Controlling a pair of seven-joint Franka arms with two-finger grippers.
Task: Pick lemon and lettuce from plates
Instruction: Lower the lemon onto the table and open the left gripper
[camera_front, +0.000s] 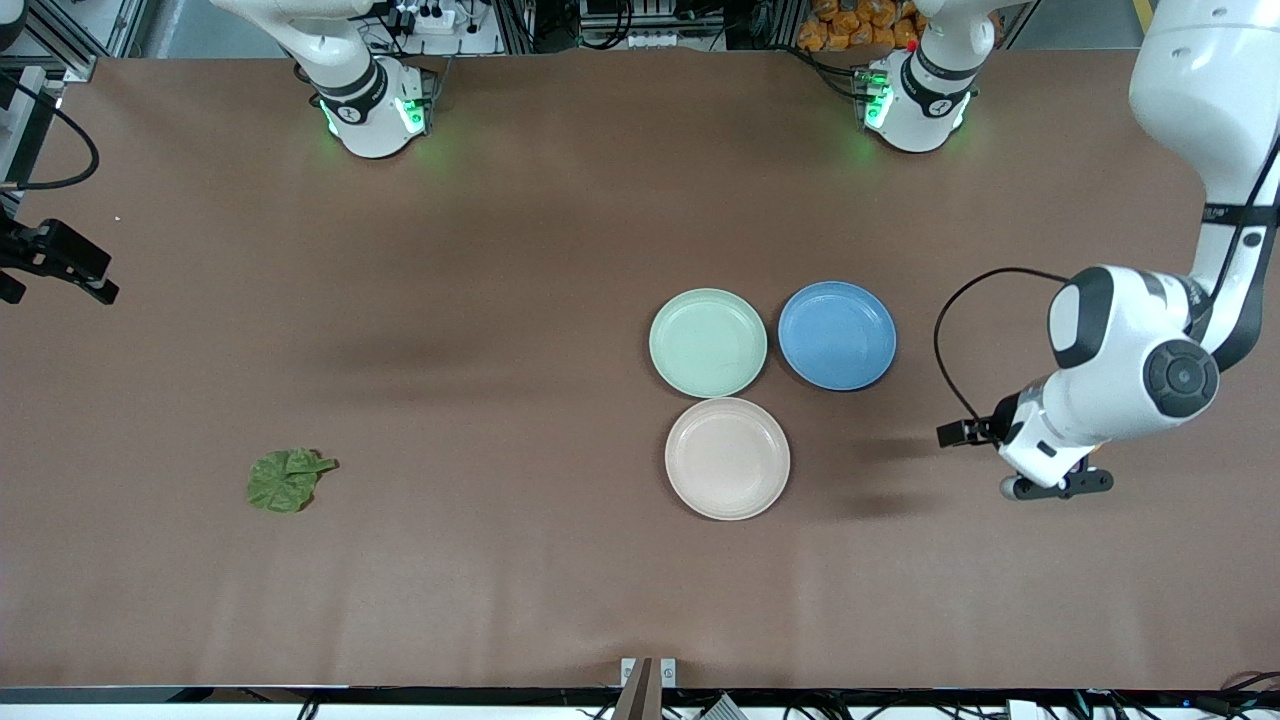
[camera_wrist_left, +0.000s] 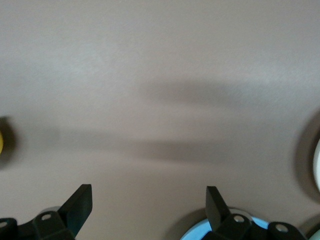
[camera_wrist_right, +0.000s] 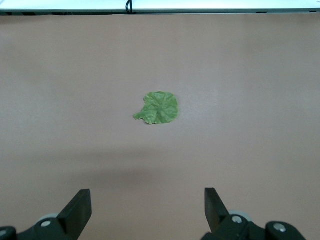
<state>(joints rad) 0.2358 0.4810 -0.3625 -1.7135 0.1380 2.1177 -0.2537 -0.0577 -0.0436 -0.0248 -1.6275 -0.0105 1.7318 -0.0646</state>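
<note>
Already, in the front view, three bare plates: mint plate (camera_front: 707, 342), cream plate (camera_front: 727, 458), blue plate (camera_front: 837, 335), with lettuce (camera_front: 286, 480) on the worktop (camera_front: 500, 250) toward the right arm's end. In the left wrist view, left pincer (camera_wrist_left: 149, 204) wide and empty, lemon (camera_wrist_left: 1, 142) just visible on the worktop; in the right wrist view, right pincer (camera_wrist_right: 148, 206) wide, empty, over bare worktop near the lettuce, task seemingly unfinished.
</note>
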